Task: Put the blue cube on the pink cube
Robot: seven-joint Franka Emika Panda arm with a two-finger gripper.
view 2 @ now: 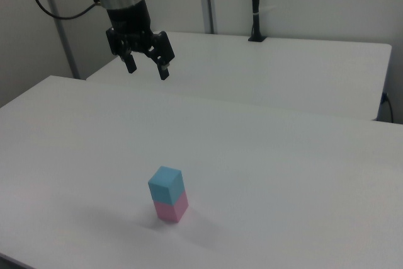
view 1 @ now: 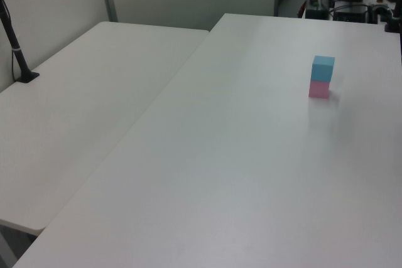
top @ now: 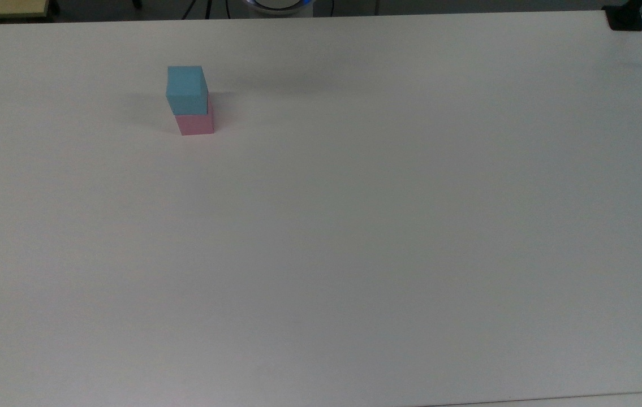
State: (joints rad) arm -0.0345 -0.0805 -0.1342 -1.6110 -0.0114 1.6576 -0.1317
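Observation:
The blue cube (top: 186,89) rests squarely on top of the pink cube (top: 195,124), a two-cube stack near the top view's upper left of the white table. The same stack appears in the left view, blue cube (view 1: 323,68) over pink cube (view 1: 319,89), and in the right view, blue cube (view 2: 167,184) over pink cube (view 2: 171,210). My gripper (view 2: 147,69) hangs open and empty, high above the table and almost straight above the stack.
The white table (top: 354,226) stretches wide around the stack. A second white table (view 1: 81,117) adjoins it on the left view's left, with a black pole (view 1: 16,48) clamped to it. A black clamp (top: 625,20) sits at the top view's upper right corner.

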